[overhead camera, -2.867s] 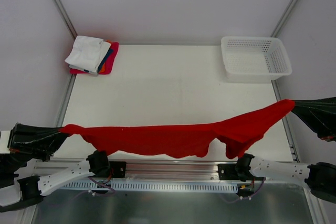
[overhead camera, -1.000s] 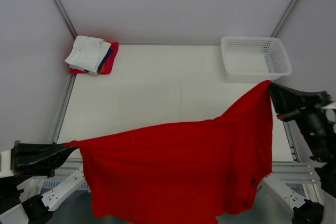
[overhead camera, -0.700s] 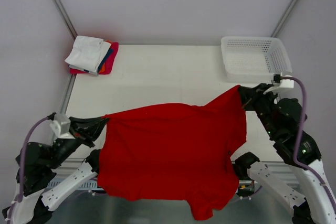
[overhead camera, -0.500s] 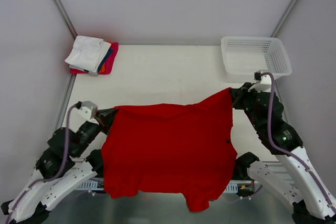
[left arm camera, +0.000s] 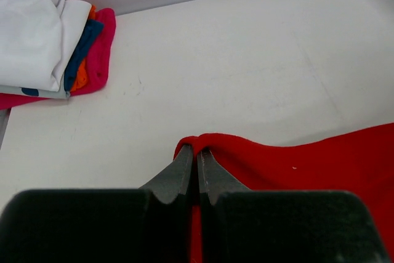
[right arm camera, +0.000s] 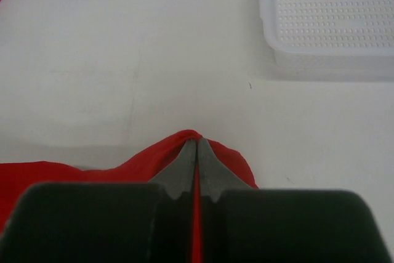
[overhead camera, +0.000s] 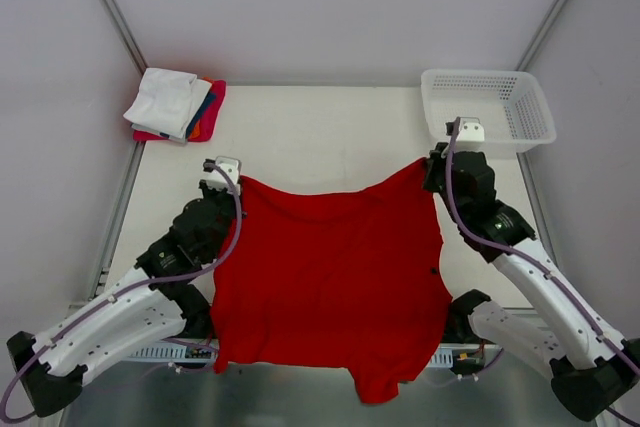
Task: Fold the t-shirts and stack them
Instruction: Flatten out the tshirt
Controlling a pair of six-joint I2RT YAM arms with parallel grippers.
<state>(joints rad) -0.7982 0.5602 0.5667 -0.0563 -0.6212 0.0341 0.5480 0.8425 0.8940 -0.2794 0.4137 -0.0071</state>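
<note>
The left arm and right arm stretch forward over the worktop. The left hand is clamped on one shoulder corner of the red t-shirt, the right hand on the other, just short of the white basket. The shirt trails back over the near edge. Folded shirts sit stacked well left of the basket.

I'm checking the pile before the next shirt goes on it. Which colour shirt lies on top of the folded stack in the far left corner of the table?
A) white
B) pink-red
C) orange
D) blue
A: the white shirt lies on top of the folded stack, with the other colours only peeking out at its right edge.
</note>
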